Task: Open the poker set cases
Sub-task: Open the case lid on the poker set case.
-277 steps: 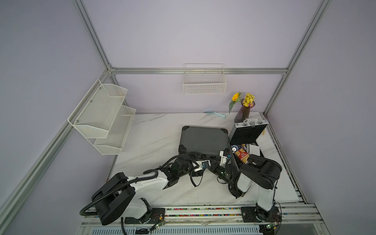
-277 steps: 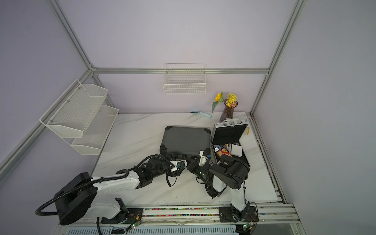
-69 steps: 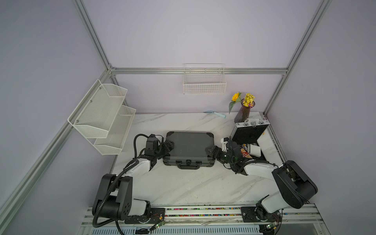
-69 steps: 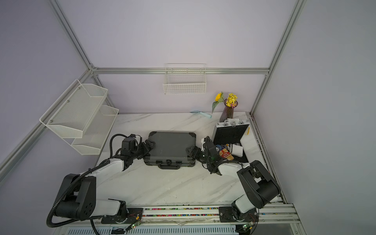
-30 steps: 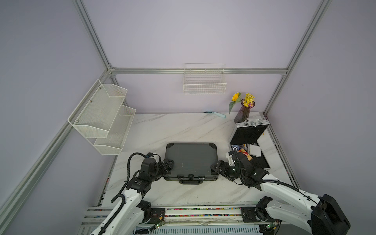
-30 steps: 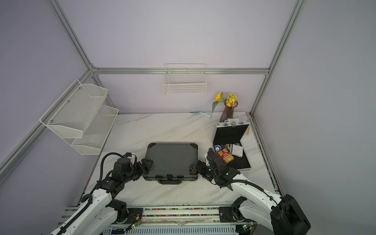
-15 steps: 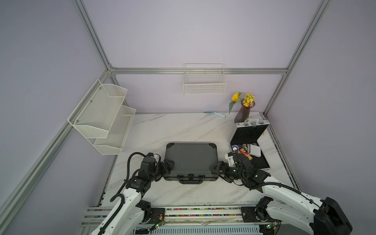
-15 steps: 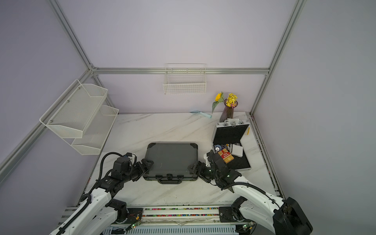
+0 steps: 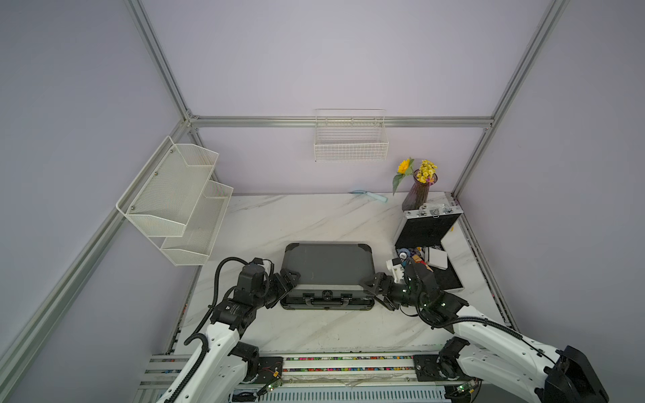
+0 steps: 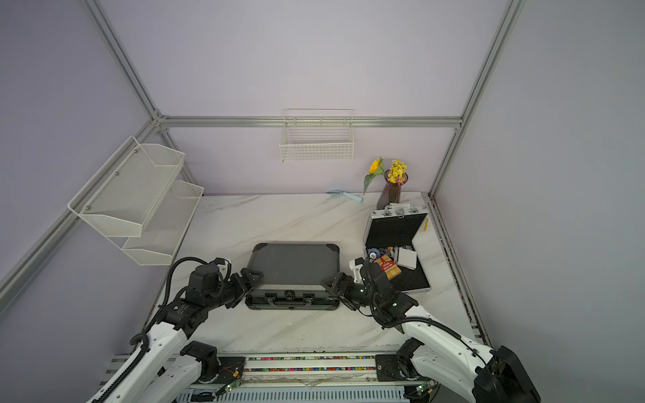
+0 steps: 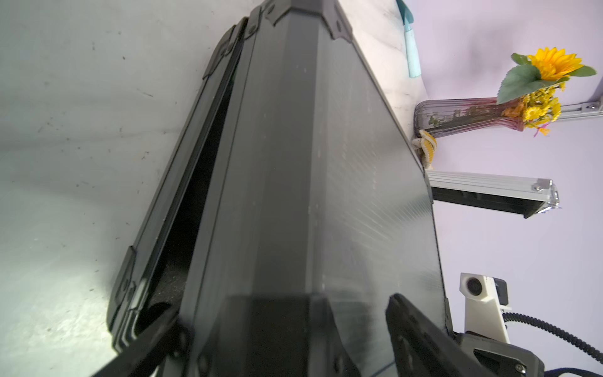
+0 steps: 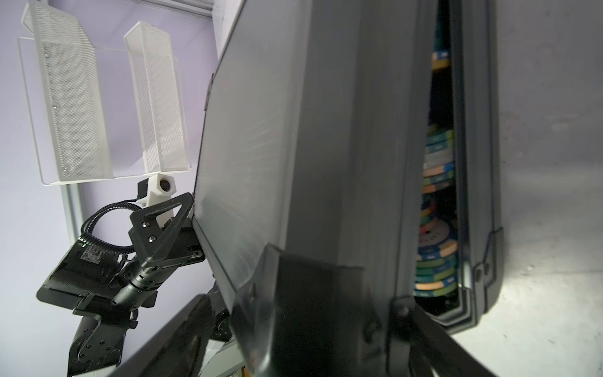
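The large dark grey case (image 9: 328,265) (image 10: 295,265) lies mid-table, its lid raised a crack at the front. Inside, poker chips (image 12: 437,228) show through the gap. My left gripper (image 9: 291,279) (image 11: 277,310) clasps the lid's front left corner, one finger in the gap and one on top. At the front right corner my right gripper (image 9: 371,282) (image 12: 301,303) holds the lid the same way. The small silver case (image 9: 429,226) stands open at the right, with cards and chips in its black-lined base.
A vase of yellow flowers (image 9: 417,190) stands behind the silver case, and a light blue object (image 9: 370,195) lies by the back wall. A white mesh shelf (image 9: 174,206) hangs on the left wall, a wire basket (image 9: 350,146) on the back wall.
The dark case has come forward from mid-table towards the front edge with both grippers at its sides. In the last second the right jaws narrowed slightly onto the lid's corner.
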Motion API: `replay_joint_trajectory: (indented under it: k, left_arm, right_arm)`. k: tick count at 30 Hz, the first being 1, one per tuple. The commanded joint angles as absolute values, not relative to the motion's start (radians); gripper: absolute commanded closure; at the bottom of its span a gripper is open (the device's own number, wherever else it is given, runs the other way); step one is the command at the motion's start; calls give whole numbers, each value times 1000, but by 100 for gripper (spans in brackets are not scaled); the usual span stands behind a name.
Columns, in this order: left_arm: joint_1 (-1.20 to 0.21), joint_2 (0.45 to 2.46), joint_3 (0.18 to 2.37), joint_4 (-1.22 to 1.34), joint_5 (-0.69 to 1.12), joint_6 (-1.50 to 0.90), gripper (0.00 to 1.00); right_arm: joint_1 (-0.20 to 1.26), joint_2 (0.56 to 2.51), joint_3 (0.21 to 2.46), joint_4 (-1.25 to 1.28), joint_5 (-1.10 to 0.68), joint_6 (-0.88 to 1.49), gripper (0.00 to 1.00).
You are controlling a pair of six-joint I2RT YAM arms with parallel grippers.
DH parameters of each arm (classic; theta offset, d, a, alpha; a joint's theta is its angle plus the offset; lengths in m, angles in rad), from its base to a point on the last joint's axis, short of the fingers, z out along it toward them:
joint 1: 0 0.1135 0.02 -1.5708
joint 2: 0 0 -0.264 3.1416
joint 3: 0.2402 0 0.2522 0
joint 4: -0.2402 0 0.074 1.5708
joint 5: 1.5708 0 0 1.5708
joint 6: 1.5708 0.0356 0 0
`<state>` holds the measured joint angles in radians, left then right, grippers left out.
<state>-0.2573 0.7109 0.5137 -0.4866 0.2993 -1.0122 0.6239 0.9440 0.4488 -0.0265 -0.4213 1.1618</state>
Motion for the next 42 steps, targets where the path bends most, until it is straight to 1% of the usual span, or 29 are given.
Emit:
replay_joint_trajectory:
  k: [1, 9, 19, 28, 34, 42]
  left_arm:
    - [-260, 682, 632, -409, 338, -1021, 10]
    - [-250, 736, 767, -398, 299, -968, 9]
    - [-221, 889, 922, -333, 292, -880, 9]
    - [-171, 1027, 1027, -235, 303, -867, 8]
    - [-138, 1117, 1082, -167, 299, -875, 7]
    - [-109, 1186, 1100, -114, 321, -896, 7]
  right_arm:
    - [629, 932, 506, 71, -454, 1154, 12]
    - [629, 996, 597, 134, -442, 1105, 10]
    - [620, 1133, 739, 141, -394, 1039, 6]
    - [534, 1226, 821, 152, -380, 1055, 4]
    - [467, 1324, 892, 175, -407, 1078, 3]
    - [456, 1421, 969, 234, -424, 1092, 3]
